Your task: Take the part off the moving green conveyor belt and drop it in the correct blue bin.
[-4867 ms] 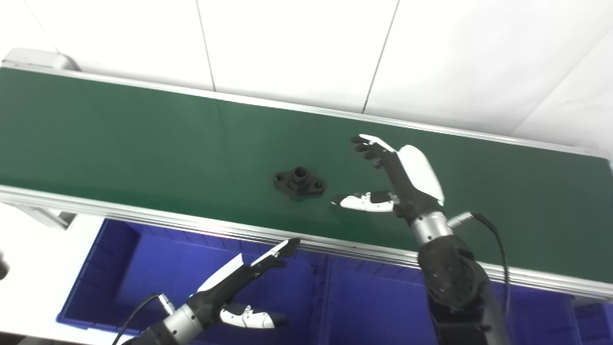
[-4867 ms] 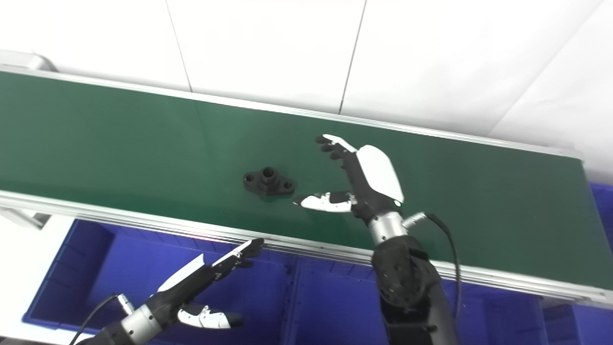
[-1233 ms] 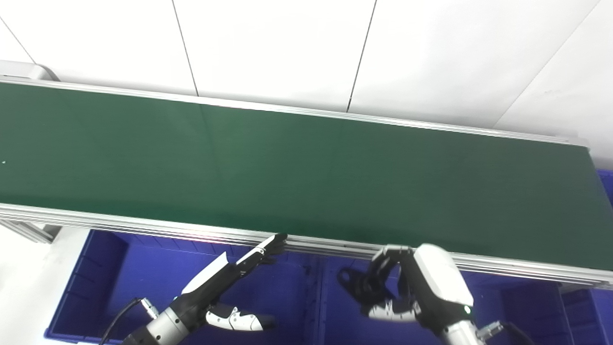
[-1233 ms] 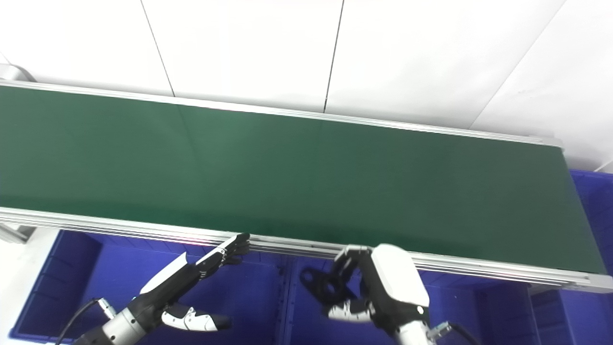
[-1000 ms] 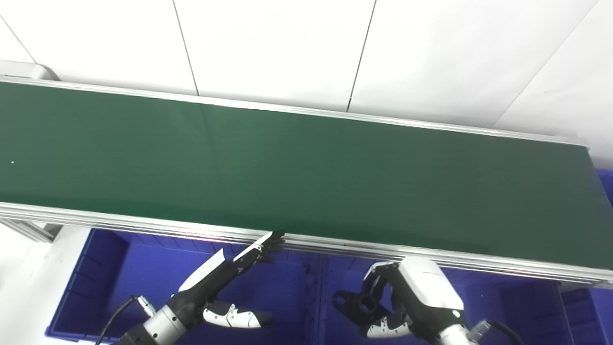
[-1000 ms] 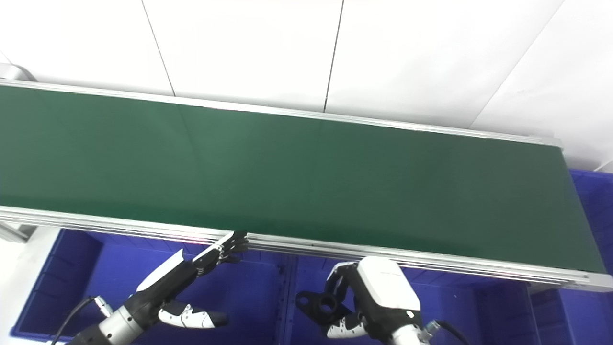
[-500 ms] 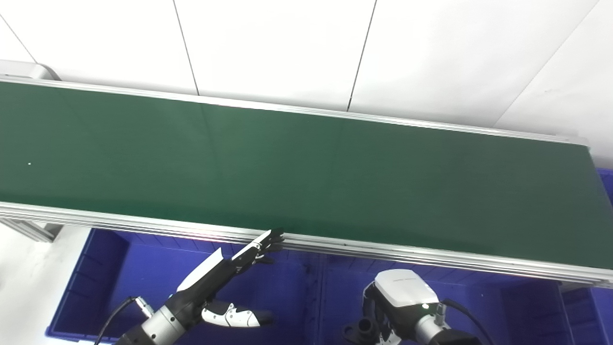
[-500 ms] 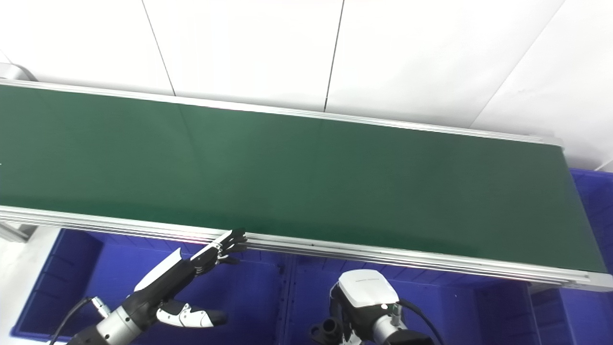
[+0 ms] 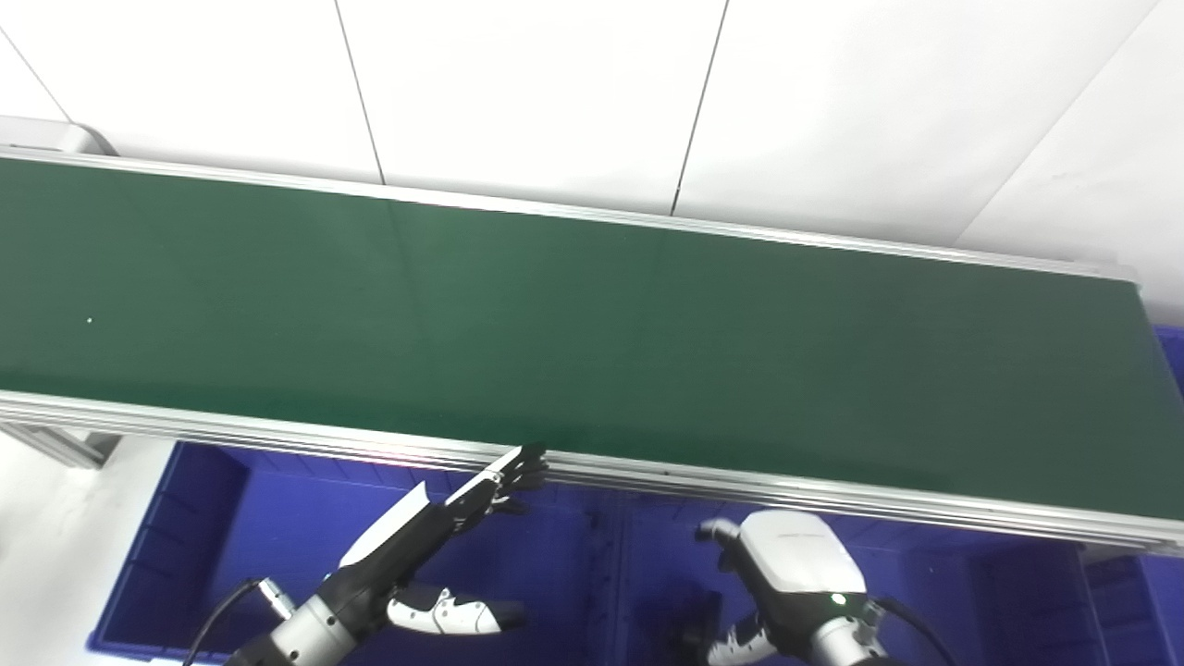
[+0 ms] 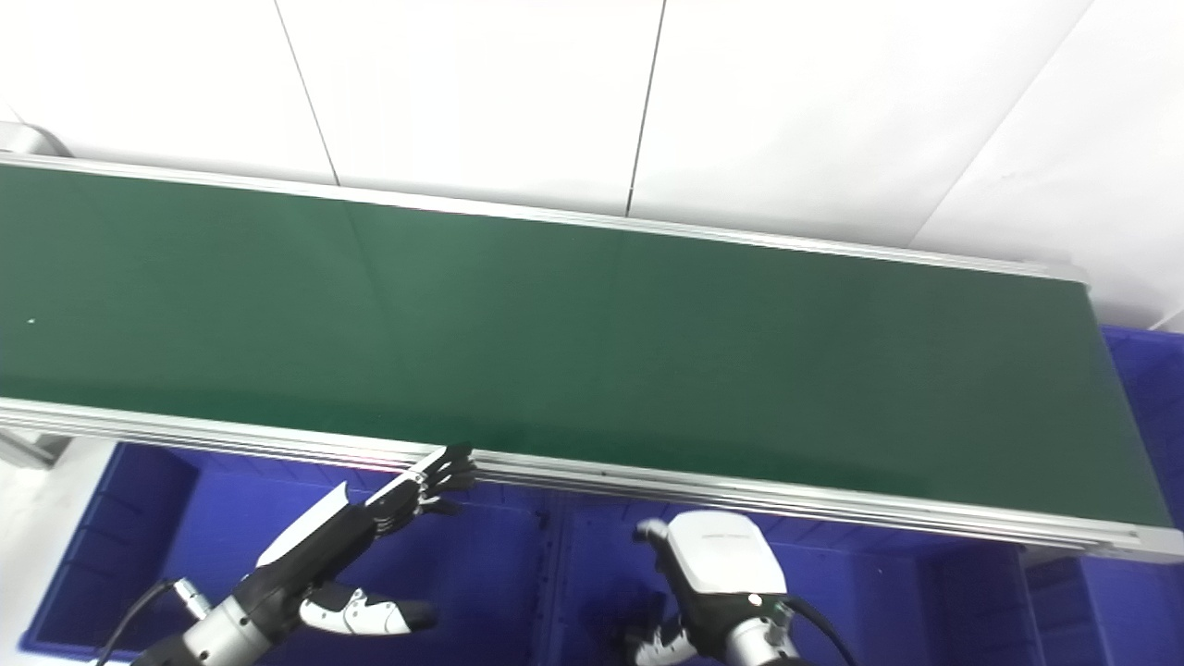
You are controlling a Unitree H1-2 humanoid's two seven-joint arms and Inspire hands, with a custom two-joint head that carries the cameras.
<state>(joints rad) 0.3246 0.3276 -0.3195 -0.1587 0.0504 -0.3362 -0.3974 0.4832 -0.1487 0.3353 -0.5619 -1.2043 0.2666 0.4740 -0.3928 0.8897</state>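
Now my right robot hand (image 9: 795, 592) hangs low over the middle blue plastic bin (image 9: 934, 578), fingers spread, gripping nothing; the part is a dark blur just below it. Left robot hand (image 9: 435, 555) open beside it. Green conveyor belt (image 9: 592, 333) bare. Best lift out clear of the belt rail.

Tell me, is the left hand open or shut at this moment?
Open. The left hand hovers over the blue bin with its fingers stretched straight toward the conveyor belt, thumb spread apart, and nothing held.
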